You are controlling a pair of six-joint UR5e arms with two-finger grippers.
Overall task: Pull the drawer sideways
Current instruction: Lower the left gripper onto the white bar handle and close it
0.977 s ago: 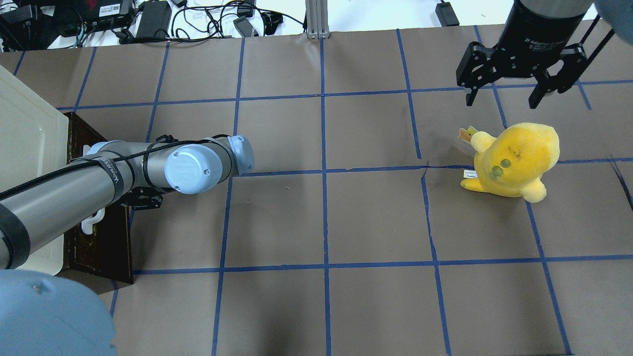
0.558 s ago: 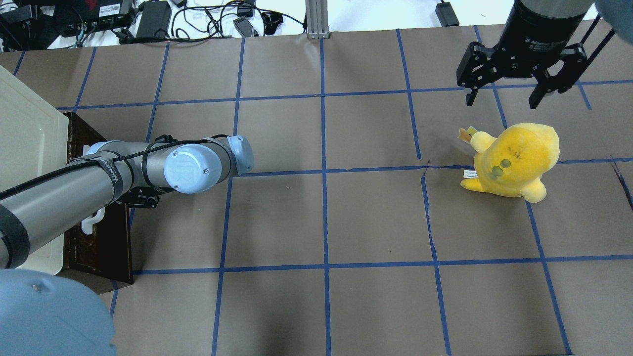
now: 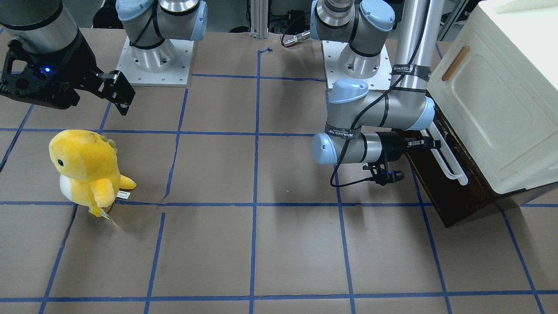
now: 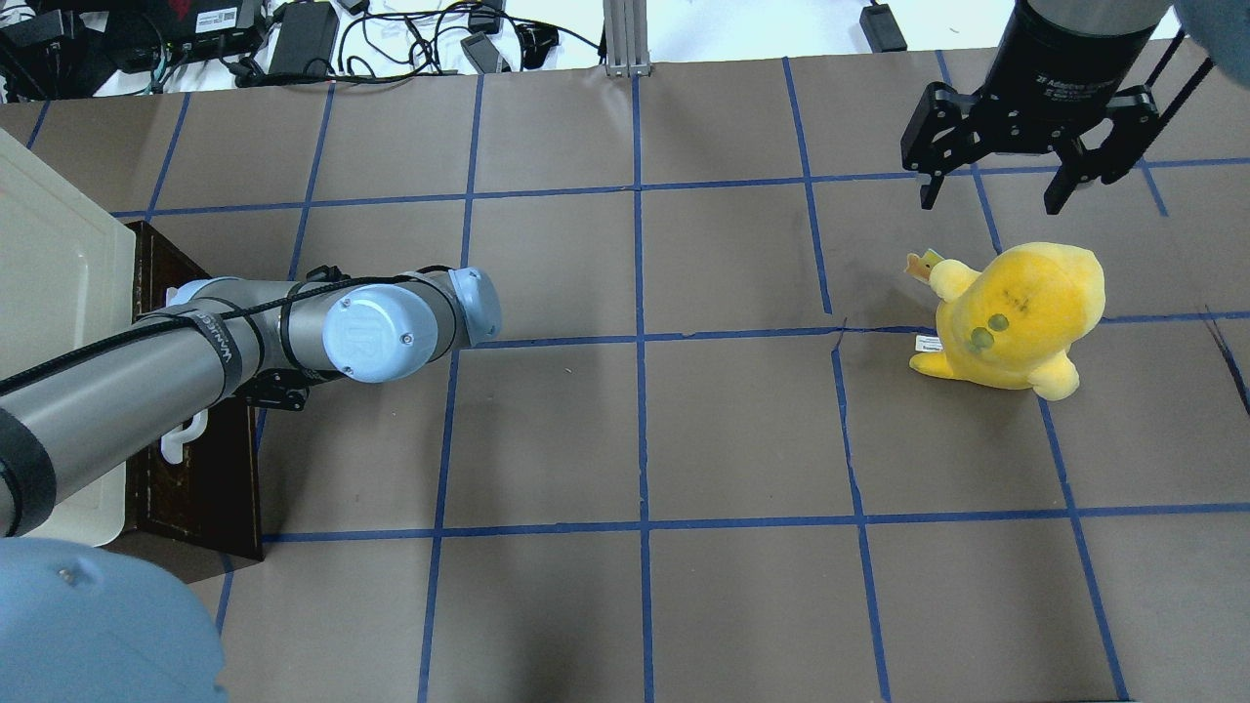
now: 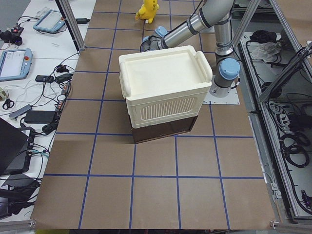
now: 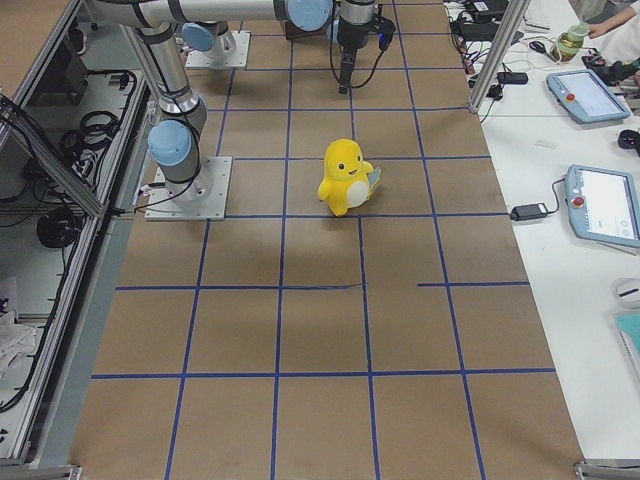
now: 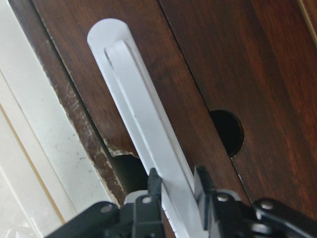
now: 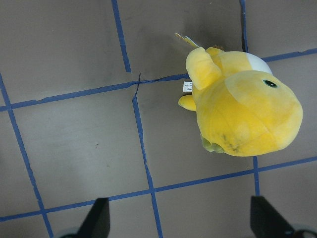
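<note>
At nine o'clock on the table point(image 4: 732, 439), the left gripper point(image 7: 177, 174), clamped on the drawer's point(image 4: 195, 488) handle point(image 7: 138, 114), has barely shifted, so pulling seems unstarted; the right gripper point(image 4: 990, 202) hangs open.

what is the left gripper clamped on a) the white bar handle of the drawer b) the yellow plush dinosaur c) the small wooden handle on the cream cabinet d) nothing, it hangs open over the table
A: the left wrist view shows the left gripper with a finger against each side of the white bar handle on the dark front of the drawer, while the yellow plush dinosaur stands far across the table.
</note>
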